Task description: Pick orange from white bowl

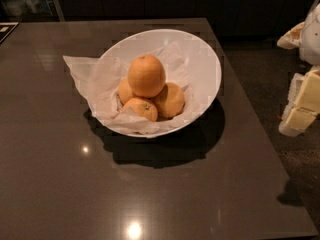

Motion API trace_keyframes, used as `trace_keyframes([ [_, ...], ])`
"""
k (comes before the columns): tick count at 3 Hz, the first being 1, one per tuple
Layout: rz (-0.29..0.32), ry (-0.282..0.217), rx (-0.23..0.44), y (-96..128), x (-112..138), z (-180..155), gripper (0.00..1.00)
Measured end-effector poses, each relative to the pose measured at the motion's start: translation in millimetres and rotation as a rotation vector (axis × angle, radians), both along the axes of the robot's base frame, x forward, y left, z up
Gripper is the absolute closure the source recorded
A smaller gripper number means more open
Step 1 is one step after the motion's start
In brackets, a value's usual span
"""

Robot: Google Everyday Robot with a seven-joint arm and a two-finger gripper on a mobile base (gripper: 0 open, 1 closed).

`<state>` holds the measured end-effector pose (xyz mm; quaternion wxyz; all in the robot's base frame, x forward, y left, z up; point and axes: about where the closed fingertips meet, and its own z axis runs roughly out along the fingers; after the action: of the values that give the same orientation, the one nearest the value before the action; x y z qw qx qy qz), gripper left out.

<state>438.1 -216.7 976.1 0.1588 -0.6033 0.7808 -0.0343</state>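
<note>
The orange [146, 75] is the largest fruit and sits on top of three smaller oranges in the white bowl [200, 59]. The bowl is lined with crinkled white paper [92, 79] that spills over its left rim. It stands on the dark glossy table, towards the back middle. My gripper [303, 104] is at the right edge of the view, beyond the table's right side, well apart from the bowl and at about its height in the picture. It holds nothing that I can see.
The dark table [60, 184] has its right edge running from back middle to front right, with dark floor [270, 84] beyond it. A white arm part [310, 31] shows at the upper right. Dark cabinets line the back.
</note>
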Motion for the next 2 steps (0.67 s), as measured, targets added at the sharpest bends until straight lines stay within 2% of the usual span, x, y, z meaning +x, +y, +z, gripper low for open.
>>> trace_keyframes([
  [2, 0.011, -0.009, 0.007, 2.4, 0.7, 2.9, 0.0],
])
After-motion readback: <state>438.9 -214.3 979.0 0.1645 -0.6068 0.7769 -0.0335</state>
